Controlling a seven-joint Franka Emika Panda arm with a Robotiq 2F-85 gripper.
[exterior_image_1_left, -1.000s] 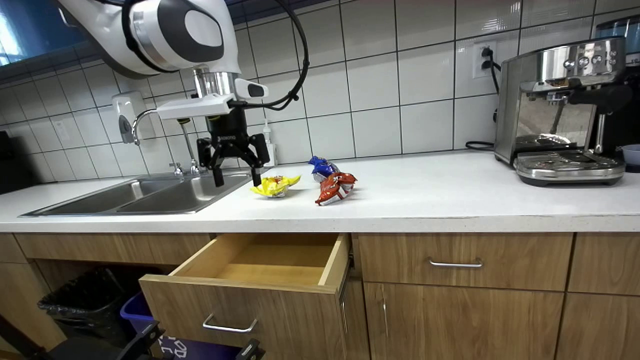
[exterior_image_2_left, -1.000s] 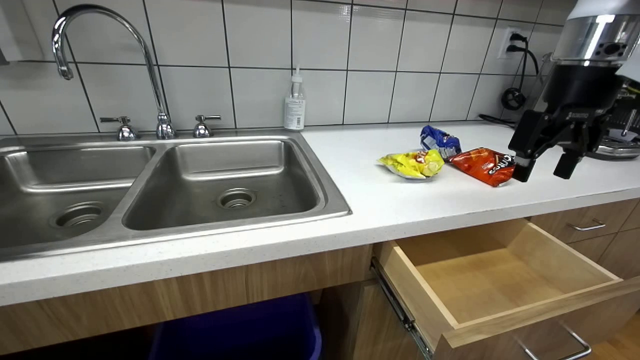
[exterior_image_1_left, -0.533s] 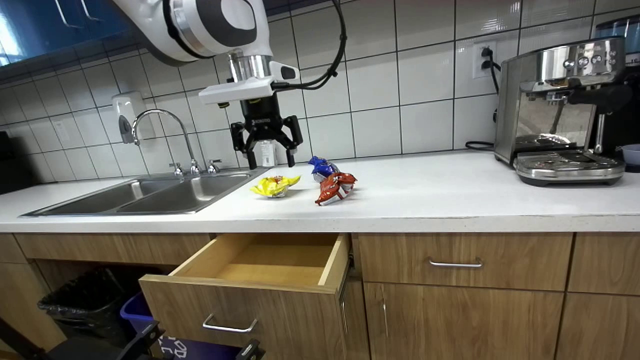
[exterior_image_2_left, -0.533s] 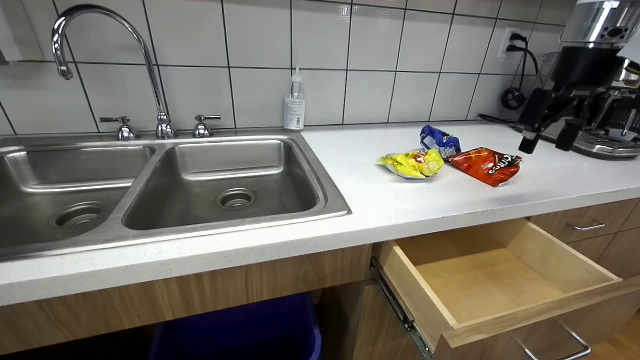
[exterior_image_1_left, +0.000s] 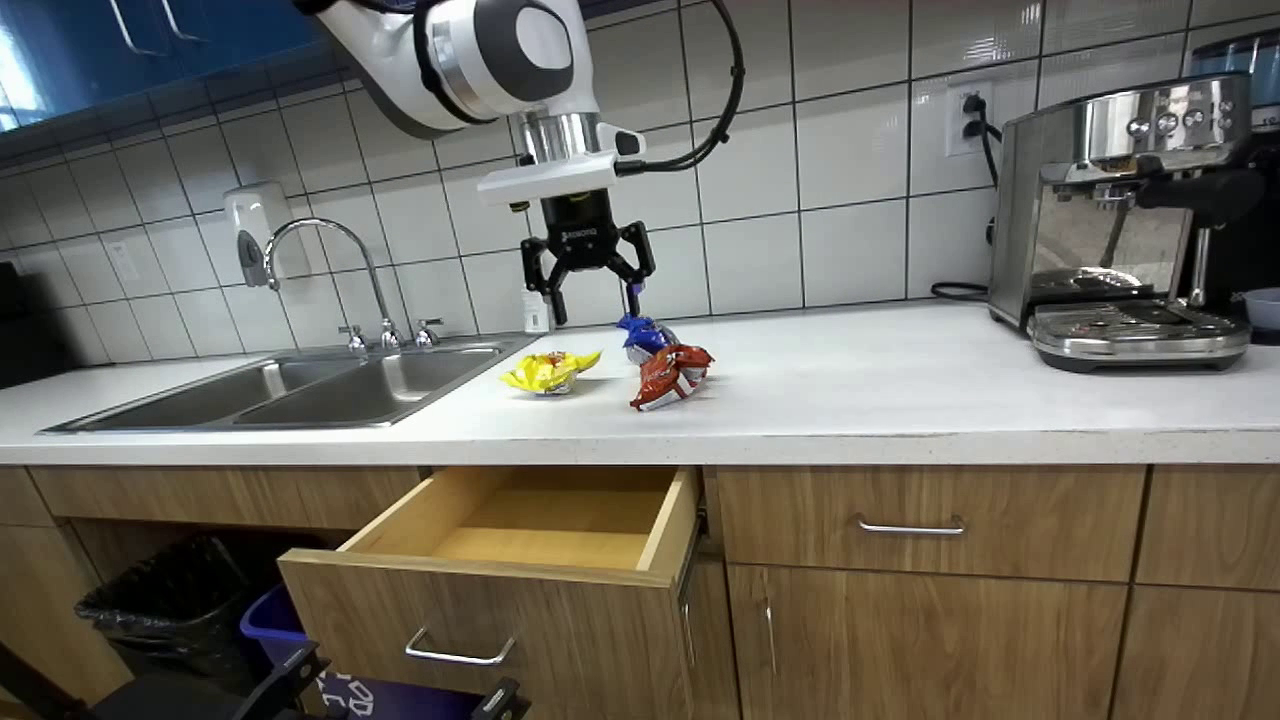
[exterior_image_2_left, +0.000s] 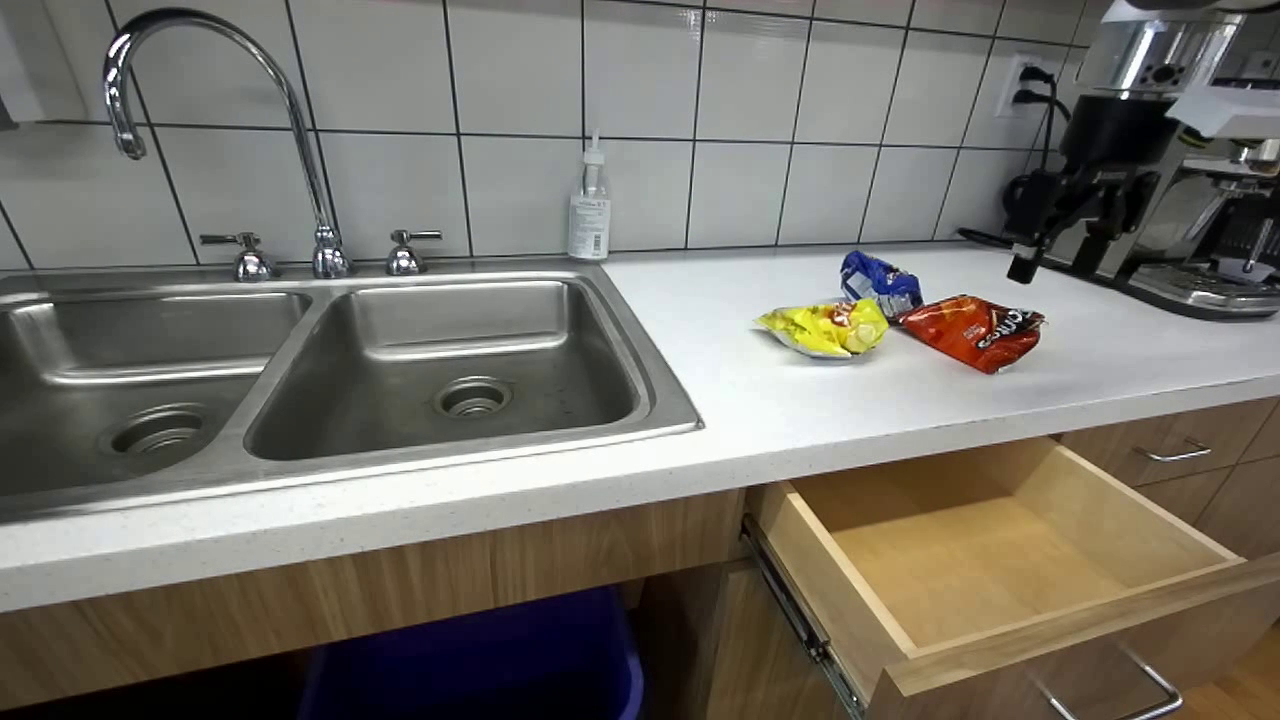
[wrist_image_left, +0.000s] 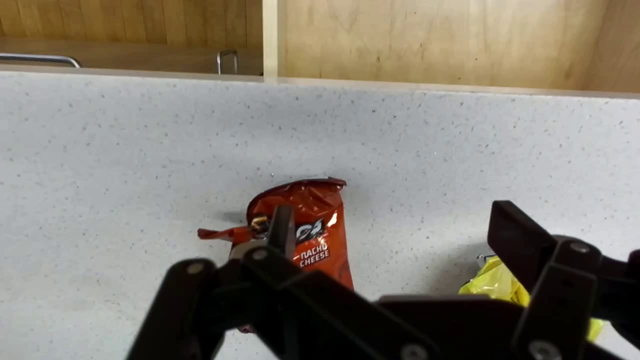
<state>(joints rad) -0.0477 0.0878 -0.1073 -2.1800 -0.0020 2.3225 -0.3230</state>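
Observation:
My gripper hangs above the counter with its jaws wide apart and nothing between them. In the wrist view, one finger overlaps a red nacho cheese bag, while the opposite finger stands beside and partly over a yellow bag. Both exterior views show the red bag, the yellow bag and a crumpled blue bag lying close together on the white countertop. A fingertip overlaps the blue bag in an exterior view; contact cannot be told. The wrist view does not show the blue bag.
A pulled-out wooden drawer juts below the counter edge in front of the bags. A double sink with a tall faucet lies to one side, a bottle by the wall. An espresso machine stands at the far end.
My gripper has moved right and upward in one exterior view, and back toward the wall in the other. Its jaws have stayed apart. The three bags and the drawer have not moved.

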